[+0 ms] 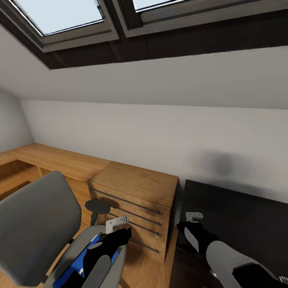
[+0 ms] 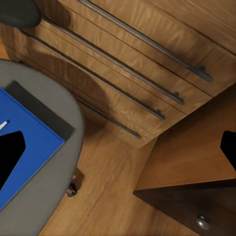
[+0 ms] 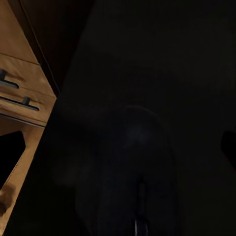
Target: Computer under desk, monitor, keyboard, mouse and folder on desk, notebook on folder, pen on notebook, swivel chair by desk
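The swivel chair [image 1: 34, 232] stands at the lower left, its grey seat [image 2: 54, 206] carrying the bright blue folder [image 2: 27, 147]. A dark flat edge [image 2: 46, 105] shows beside the folder; whether it is the notebook or a shadow I cannot tell. My left gripper [image 1: 118, 226] hangs open above the seat's front edge and the floor [image 2: 119, 152], holding nothing. My right gripper [image 1: 194, 218] is open [image 3: 120, 147] over a black cabinet top [image 1: 240, 216]. The dark rounded shape [image 3: 132, 172] with a centre slot in that top just below it is the gripper's reflection.
A wooden drawer unit [image 1: 136, 200] with long bar handles [image 2: 147, 64] stands between the chair and the black cabinet, whose knobbed drawer front [image 2: 201, 222] shows low down. A low light-wood bench [image 1: 52, 160] runs along the wall. Sloped ceiling with skylights overhead.
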You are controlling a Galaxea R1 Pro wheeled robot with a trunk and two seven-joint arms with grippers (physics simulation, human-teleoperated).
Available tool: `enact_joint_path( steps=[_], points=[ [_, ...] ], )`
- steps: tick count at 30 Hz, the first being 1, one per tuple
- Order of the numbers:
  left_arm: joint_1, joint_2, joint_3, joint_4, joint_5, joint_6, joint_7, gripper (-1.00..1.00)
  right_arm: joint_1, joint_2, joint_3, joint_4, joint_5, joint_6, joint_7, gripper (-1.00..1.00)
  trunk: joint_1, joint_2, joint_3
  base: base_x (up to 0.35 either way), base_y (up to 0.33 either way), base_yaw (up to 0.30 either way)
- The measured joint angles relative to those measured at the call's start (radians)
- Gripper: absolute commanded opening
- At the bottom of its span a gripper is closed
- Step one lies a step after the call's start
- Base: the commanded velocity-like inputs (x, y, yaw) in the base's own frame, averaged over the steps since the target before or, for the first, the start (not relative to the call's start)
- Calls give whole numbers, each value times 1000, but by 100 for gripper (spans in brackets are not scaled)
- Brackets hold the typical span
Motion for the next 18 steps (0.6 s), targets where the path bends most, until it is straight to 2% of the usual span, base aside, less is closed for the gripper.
enact_joint_path(
  steps=[3,11,18],
  points=[
    [0,0,0,0,0,0,0,100,-3,-5,0,0,-19,8,0,100,12,-21,-9,0,0,0],
    [0,0,0,0,1,0,0,100,-7,-12,0,0,-26,11,0,100,42,-77,-35,0,0,0],
    [0,0,0,0,1,0,0,100,-7,-12,0,0,-28,11,0,100,42,-77,-35,0,0,0]
  ],
)
